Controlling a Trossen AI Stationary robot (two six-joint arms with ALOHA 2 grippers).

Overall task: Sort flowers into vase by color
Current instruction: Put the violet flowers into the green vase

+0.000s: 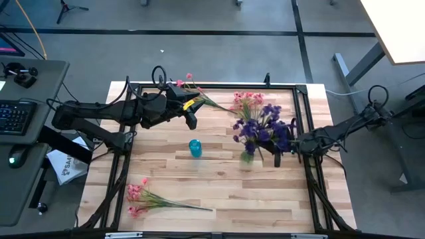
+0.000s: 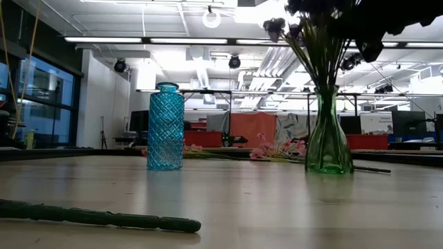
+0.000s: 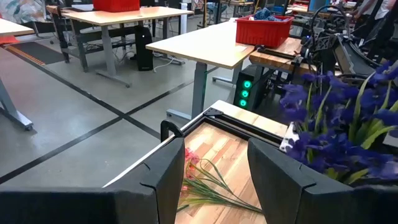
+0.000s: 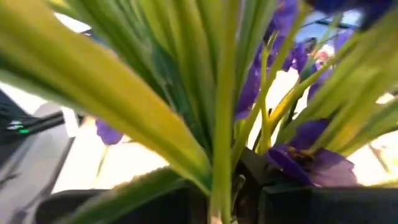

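Purple flowers (image 1: 265, 129) stand bunched in a green glass vase (image 2: 327, 149) at the table's right middle. My right gripper (image 1: 279, 157) reaches into the bunch from the right, and leaves and blossoms fill its wrist view (image 4: 233, 205). A blue vase (image 1: 194, 147) stands upright mid-table. Pink sprigs lie flat at the far edge (image 1: 189, 83), beside the purple bunch (image 1: 246, 99) and near the front left corner (image 1: 139, 196). My left gripper (image 1: 191, 118) hovers open left of the far pink sprigs, with pink blossoms (image 3: 196, 163) showing between its fingers (image 3: 168, 180). My right gripper is shut on a thin green stem (image 4: 221, 180) of the purple bunch, pinched between its two fingers. It comes in roughly level from the table's right side, across the stem. The stem stands upright among the others. Leaves hide the rest of the contact.
A black frame (image 1: 302, 106) runs around the tabletop. A long green stem (image 2: 104, 218) lies on the wood close to the low camera. Bare wood stretches between the blue vase and that stem. Desks and other tables stand beyond the far edge.
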